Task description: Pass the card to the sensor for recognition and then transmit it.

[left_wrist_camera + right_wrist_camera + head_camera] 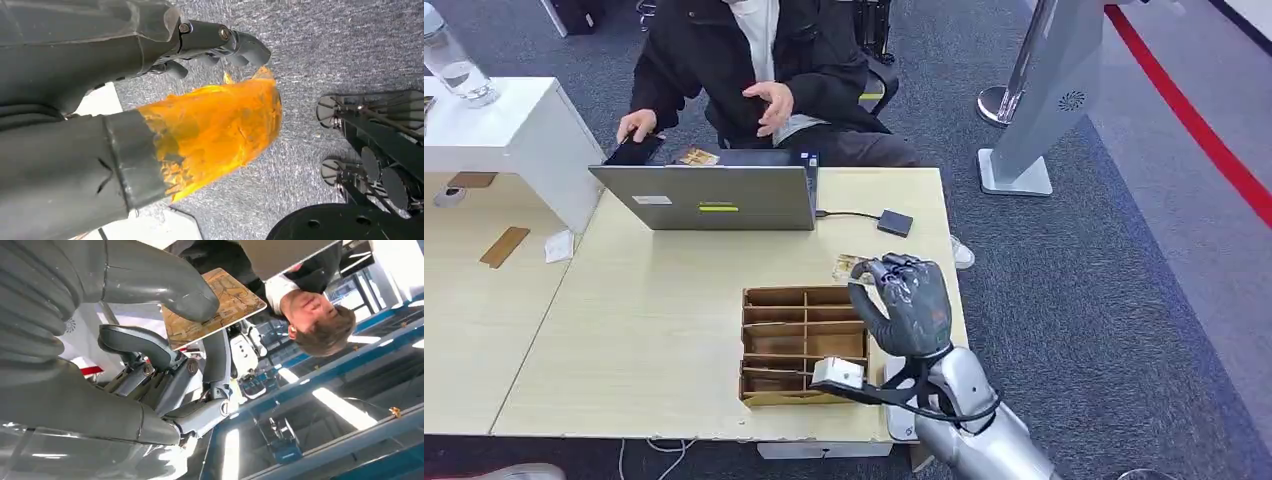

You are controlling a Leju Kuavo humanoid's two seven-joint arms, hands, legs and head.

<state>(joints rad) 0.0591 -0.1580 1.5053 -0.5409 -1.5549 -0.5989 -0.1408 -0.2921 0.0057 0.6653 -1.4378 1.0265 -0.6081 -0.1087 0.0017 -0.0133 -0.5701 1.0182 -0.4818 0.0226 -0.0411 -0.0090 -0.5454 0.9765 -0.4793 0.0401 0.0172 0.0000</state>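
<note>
**Card in hand, sensor pass pending**

Confirm first that the right hand [911, 303] holds the card [851, 267]. In the right wrist view the thick grey thumb presses on the card [220, 310] from one side while darker fingers [135, 342] back it from the other, so the grip is a pinch at one end, with the rest of the card standing free. In the head view the hand sits above the table's [664, 330] right edge, just beyond the far right corner of the cardboard tray [799, 345].

Judge progress as early to middle: the pickup is done; the pass over the sensor and the handover are both left. The small dark box [895, 222] wired to the laptop [709, 196], near the table's far right corner, is probably the sensor, though the view is too coarse to be sure. It lies near the hand but apart from it. A person [754, 60] sits behind the laptop at the far edge.

Note the materials. The card is thin, flat and stiff, with rounded corners and a tan printed face. The tray is brown corrugated cardboard split into rectangular slots. The table is pale wood laminate, smooth and matt.

The left hand [150, 90] hangs over grey carpet [325, 45], its thumb wrapped in glossy orange tape; its fingers are open and hold nothing.
</note>
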